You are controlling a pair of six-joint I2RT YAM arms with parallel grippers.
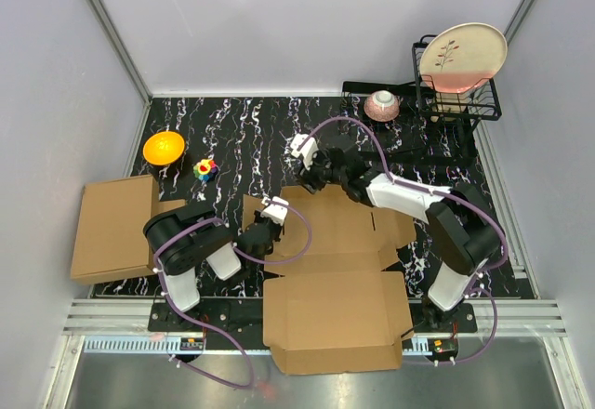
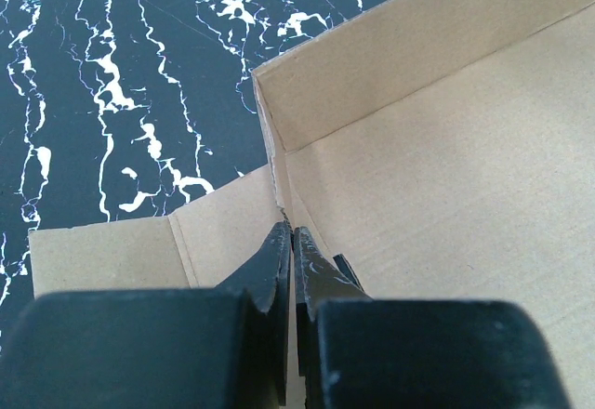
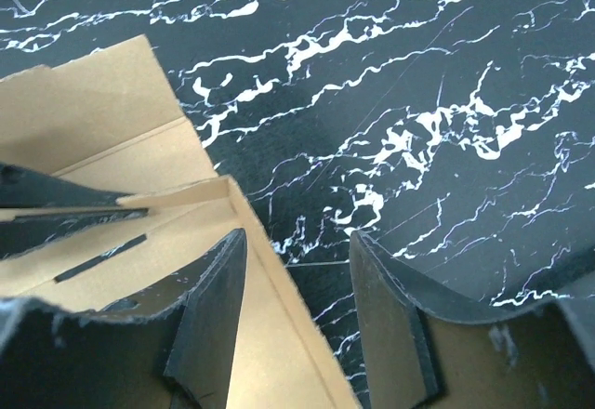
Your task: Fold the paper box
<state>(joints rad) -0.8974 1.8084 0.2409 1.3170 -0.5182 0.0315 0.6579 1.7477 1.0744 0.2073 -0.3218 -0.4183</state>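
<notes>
The paper box (image 1: 335,311) is a brown cardboard sheet lying mid-table, its near panel flat and its far part raised into walls (image 2: 409,46). My left gripper (image 1: 271,226) is at the box's left side, with its jaws (image 2: 294,234) shut on the thin upright edge of the left wall. At the far corner, my right gripper (image 1: 314,182) stands open astride the far wall (image 3: 279,288). One of its fingers (image 3: 209,316) is inside the box and the other (image 3: 390,325) is outside, over the black marble table (image 3: 418,102).
A closed brown box (image 1: 112,228) lies at the left edge. An orange bowl (image 1: 164,147) and a small colourful toy (image 1: 205,168) sit at the far left. A black rack (image 1: 465,102) with a plate (image 1: 462,56) and a pink bowl (image 1: 382,104) stand at the far right.
</notes>
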